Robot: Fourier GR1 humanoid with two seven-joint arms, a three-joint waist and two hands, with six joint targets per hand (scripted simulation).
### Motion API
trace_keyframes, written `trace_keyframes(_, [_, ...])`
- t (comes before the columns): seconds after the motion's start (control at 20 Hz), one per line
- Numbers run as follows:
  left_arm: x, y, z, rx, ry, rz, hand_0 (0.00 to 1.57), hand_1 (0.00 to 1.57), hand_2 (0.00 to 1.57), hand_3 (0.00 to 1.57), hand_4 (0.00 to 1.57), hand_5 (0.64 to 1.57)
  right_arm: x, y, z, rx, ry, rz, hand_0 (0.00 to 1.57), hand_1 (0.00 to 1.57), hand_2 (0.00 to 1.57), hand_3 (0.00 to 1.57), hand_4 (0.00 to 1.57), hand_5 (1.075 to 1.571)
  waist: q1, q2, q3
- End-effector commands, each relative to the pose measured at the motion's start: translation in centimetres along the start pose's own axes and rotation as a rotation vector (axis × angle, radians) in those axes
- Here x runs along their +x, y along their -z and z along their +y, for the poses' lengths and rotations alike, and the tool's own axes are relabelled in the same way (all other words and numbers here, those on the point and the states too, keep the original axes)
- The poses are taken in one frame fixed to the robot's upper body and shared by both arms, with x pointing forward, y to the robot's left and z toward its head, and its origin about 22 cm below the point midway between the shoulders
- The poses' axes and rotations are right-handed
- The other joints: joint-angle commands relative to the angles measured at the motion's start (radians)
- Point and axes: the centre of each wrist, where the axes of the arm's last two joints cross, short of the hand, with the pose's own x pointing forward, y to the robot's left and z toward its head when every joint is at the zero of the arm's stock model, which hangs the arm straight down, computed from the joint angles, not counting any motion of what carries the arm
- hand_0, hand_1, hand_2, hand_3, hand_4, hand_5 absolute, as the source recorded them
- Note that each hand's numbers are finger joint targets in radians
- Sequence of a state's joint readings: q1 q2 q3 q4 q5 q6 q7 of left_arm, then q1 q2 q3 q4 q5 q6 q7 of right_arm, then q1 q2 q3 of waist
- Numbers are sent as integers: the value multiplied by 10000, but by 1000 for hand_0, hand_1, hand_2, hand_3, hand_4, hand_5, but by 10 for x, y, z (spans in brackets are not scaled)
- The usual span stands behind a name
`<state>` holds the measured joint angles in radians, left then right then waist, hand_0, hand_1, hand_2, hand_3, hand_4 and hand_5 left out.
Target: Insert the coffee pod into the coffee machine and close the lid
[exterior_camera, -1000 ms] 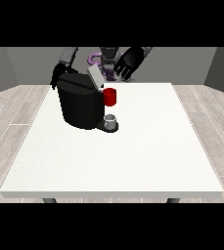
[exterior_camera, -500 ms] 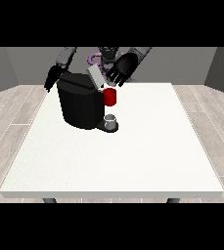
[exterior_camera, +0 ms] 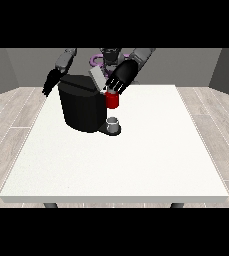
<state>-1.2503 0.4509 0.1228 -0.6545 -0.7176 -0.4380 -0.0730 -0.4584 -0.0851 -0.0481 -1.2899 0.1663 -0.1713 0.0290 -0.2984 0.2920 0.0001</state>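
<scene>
I see the large white table, with the bulky black coffee machine toward its far left corner, grey lid raised. The hand at the view's right hovers over a red thing at the machine, fingers spread downward. The hand at the view's left hangs behind the machine; I cannot tell its fingers. A grey thing sits at the machine's base; the red thing is the pod. I'd judge a pod light, rigid, slippery, best pinched at its rim.

The robot has grey, rounded arm segments ending in black hands: one at the view's left, one at the view's right. A purple ring marks its dark torso.
</scene>
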Motion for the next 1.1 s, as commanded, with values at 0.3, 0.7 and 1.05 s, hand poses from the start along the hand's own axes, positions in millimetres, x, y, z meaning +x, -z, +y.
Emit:
trace_keyframes(0.3, [-14,-3,-2,-10,37,136,1196,1196,1252,1201,418,1571,-4,-10,12,19,183,-145,0,0,0,0,115,1571,-197,97,-1])
trace_keyframes(0.7, [-6,-3,8,-139,187,-79,1225,1225,1261,1206,376,1571,-13,-5,-2,-297,-29,352,0,0,0,0,104,1571,111,-100,0])
trace_keyframes(1.05, [8,-8,39,938,510,-499,1189,1189,1207,1172,362,1571,-3,-1,11,-88,5,-348,0,0,0,0,0,1571,-83,471,0])
